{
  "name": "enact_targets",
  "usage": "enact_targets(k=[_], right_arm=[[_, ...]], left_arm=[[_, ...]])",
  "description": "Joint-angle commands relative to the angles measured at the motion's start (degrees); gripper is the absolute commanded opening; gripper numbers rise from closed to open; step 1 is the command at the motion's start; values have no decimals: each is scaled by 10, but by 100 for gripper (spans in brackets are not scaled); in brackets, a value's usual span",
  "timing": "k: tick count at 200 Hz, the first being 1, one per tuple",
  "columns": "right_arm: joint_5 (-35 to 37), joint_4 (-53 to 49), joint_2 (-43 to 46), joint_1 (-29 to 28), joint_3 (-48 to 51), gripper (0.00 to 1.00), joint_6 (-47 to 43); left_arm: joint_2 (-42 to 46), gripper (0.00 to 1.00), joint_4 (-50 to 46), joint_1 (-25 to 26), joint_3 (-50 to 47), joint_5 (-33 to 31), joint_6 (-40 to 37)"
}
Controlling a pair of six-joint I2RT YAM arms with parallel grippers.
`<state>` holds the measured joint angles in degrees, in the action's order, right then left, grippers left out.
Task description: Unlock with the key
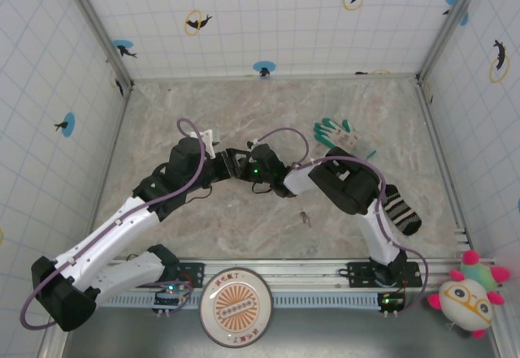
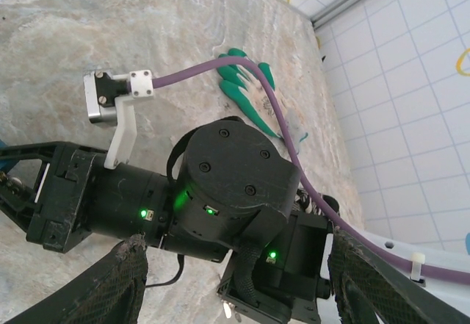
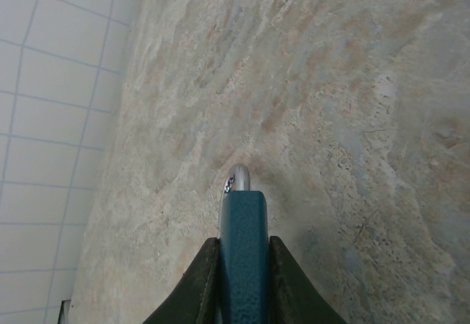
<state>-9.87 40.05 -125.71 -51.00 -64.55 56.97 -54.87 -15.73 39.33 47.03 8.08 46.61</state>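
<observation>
Right gripper (image 3: 242, 242): clamped tight on a teal-blue padlock (image 3: 242, 217), one finger pressed on each side. Seen from the wrist, it's at the bottom middle of the frame.
Padlock: sticks up between the fingers, with its silvery loop (image 3: 236, 178) poking out the far end over the table. Can't tell if the loop actually touches the surface.
Left gripper (image 2: 235, 245): jaws spread wide along the bottom edge of its own view, with the other arm's black wrist right in front of them.
Key (image 1: 305, 217): tiny silvery thing lying loose on the marble-look table (image 1: 203, 106), a bit below and right of centre in the top view. It's well apart from both grippers, just left of the right arm.
Glove (image 1: 341, 135): green and white, flat on the table, right of centre in the upper half.
Sock (image 1: 401, 209): striped black and white, over on the right, partly tucked under the right arm.
Plate (image 1: 236, 305): round, bottom middle, off the table's near edge.
</observation>
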Motion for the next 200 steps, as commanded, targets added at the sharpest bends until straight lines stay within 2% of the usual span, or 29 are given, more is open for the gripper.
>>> enact_targets(k=[1, 49, 81, 115, 152, 168, 200], right_arm=[[8, 3, -10, -3, -25, 16, 4], [23, -26, 5, 3, -17, 28, -9], [41, -60, 46, 10, 5, 34, -37], [86, -130, 124, 14, 44, 41, -91], [133, -196, 220, 22, 107, 44, -132], [168, -240, 270, 18, 127, 44, -164], [220, -282, 368, 15, 181, 45, -193]], left_arm=[[-1, 66, 10, 3, -8, 0, 7], [1, 66, 10, 2, -9, -3, 9], [2, 66, 10, 2, -10, -7, 11], [5, 66, 9, 2, -12, -17, 12], [11, 67, 7, 1, -16, -30, 14], [14, 74, 7, 0, -20, -38, 17], [8, 76, 3, -1, -24, -45, 20]])
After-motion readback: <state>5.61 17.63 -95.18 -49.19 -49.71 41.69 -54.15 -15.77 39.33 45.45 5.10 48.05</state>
